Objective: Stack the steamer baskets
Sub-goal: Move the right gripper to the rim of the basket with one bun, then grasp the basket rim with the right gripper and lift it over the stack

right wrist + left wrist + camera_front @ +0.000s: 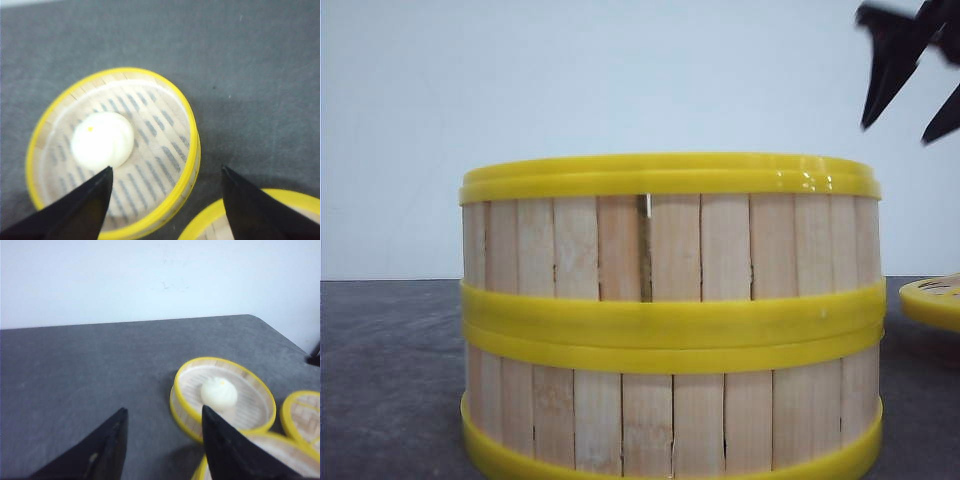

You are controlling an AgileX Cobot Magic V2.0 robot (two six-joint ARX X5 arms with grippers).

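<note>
Two steamer baskets [670, 320] stand stacked one on the other close to the front camera, on the dark grey surface [390, 370]. A third steamer basket [115, 150] sits apart on the surface, holding a white bun [102, 140]. At the right edge of the front view lies a flat yellow slotted lid [932, 298]. The right tool [165, 192] hangs above the third basket, fingers spread and released. The left tool [162, 440] is likewise released, holding nothing

A plain pale wall [570, 80] rises behind the dark grey table [90, 370].
</note>
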